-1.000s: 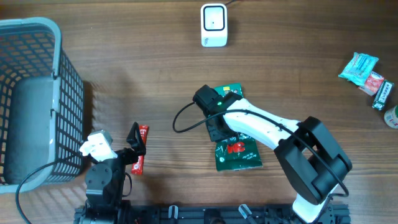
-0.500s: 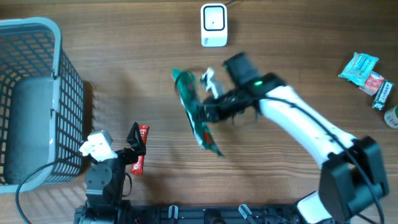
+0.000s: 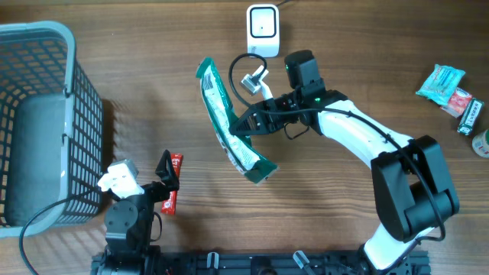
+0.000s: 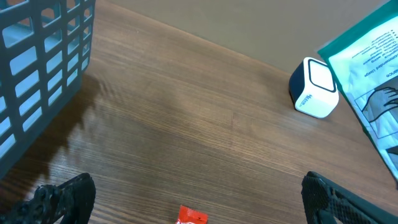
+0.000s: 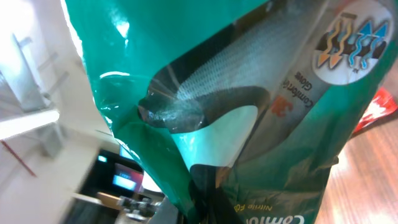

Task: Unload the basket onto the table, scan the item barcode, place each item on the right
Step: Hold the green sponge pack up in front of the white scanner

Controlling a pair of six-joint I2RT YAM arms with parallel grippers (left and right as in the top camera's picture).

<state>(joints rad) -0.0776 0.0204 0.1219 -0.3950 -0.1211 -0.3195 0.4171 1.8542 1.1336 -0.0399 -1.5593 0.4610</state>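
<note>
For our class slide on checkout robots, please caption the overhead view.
Right gripper holds a green packet up near the white scanner; left gripper rests open by the basket.

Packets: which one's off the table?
The big green packet, gripped by the right pincer near the scanner. The red one and the right-edge pile lie flat.

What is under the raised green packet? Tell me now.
Only wooden table shows around the green packet; the patch directly beneath it is covered from overhead.
</note>
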